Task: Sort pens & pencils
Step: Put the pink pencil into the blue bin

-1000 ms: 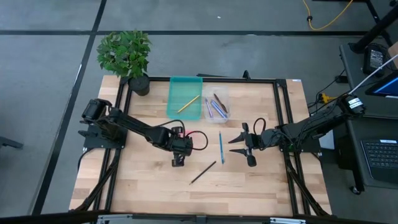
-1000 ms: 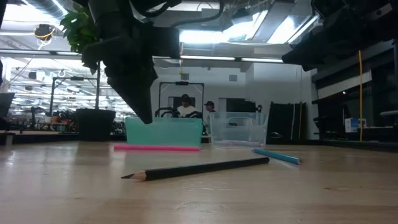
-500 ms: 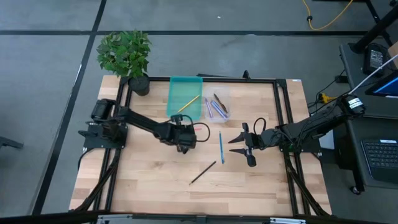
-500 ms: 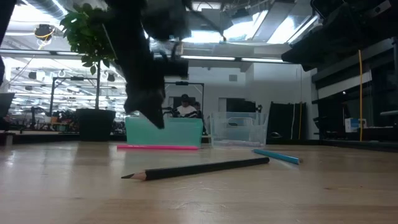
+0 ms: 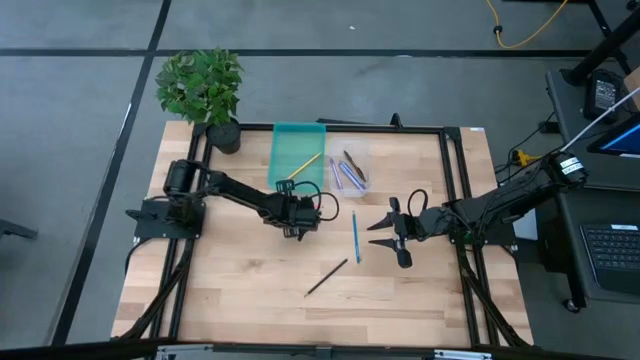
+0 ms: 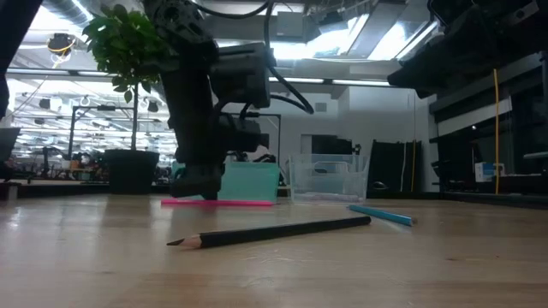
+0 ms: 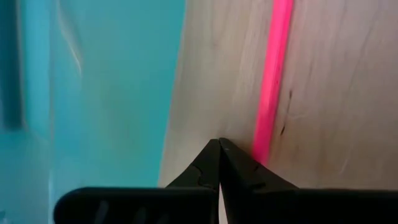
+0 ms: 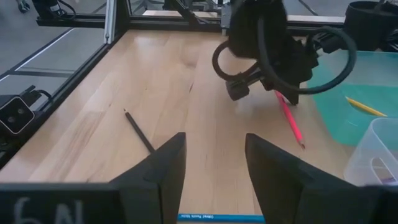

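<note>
**A:** Just in front of the teal tray (image 5: 297,156), your left end effector (image 5: 291,229) is down low over the surface (image 5: 240,290) with its fingers pinched fully together, nothing between them. The pink pencil (image 7: 272,93) lies flat on the wood right beside the fingertips, not gripped. From table height the same pink stick (image 6: 217,204) runs along the front of that tray.

**B:** And your right end effector (image 5: 383,234)?

**A:** It's hanging over the right half of the surface, fingers partly open, holding nothing. A blue pencil (image 5: 355,237) lies just to its left, pointing near-to-far, and you can spot it under those fingers in the right wrist view too (image 8: 221,218).

**B:** Where's everything else?

**A:** The black pencil (image 5: 326,277) sits on a diagonal nearer the front edge, well apart from both arms. A yellow pencil (image 5: 302,166) is already lying in the teal tray, and a few sticks (image 5: 348,172), purple and dark ones, are in the clear tray (image 5: 350,150) right next to it. A potted plant (image 5: 205,90) stands at the far left corner.
</note>
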`<state>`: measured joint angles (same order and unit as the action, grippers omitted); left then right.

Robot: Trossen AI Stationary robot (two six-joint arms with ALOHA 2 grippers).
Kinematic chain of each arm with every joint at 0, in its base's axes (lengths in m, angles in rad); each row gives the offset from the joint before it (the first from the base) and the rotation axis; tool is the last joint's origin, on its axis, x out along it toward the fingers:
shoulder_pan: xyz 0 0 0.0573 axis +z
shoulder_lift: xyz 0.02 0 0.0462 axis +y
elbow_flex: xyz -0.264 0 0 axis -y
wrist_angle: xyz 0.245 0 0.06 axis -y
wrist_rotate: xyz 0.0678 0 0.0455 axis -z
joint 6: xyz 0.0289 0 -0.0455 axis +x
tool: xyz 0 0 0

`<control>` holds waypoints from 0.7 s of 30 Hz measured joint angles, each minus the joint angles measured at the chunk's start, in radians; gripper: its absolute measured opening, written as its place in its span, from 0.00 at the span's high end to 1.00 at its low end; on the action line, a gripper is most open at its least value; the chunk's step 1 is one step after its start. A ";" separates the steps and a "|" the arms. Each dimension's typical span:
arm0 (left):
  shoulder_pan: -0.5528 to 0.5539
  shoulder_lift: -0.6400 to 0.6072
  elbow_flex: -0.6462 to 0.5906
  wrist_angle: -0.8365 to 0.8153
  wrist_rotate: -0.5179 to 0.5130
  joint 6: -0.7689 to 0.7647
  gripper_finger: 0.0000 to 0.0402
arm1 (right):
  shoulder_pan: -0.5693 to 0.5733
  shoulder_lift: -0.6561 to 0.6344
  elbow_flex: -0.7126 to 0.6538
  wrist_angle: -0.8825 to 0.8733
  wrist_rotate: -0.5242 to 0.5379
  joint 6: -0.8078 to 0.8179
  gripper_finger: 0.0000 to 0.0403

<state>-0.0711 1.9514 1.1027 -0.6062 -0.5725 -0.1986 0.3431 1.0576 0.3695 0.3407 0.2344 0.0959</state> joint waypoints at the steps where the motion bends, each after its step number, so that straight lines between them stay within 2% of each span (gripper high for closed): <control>1: -0.004 -0.001 0.000 0.000 0.011 0.000 1.00 | 0.000 0.000 0.000 -0.001 0.000 0.000 0.59; 4: -0.026 -0.012 -0.002 0.002 0.008 -0.001 1.00 | 0.000 0.000 0.000 -0.001 0.000 0.000 0.59; 9: -0.058 -0.043 -0.002 0.025 0.119 -0.031 1.00 | 0.000 0.000 0.000 -0.002 0.000 0.000 0.59; 12: -0.077 -0.051 -0.002 0.032 0.146 -0.036 1.00 | 0.000 0.000 0.000 -0.002 0.000 0.003 0.59; 21: -0.120 -0.066 -0.004 0.014 0.124 -0.102 1.00 | 0.000 0.000 0.000 -0.002 0.000 0.016 0.59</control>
<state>-0.1914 1.8850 1.0984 -0.5926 -0.4486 -0.3008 0.3431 1.0576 0.3695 0.3386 0.2348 0.1122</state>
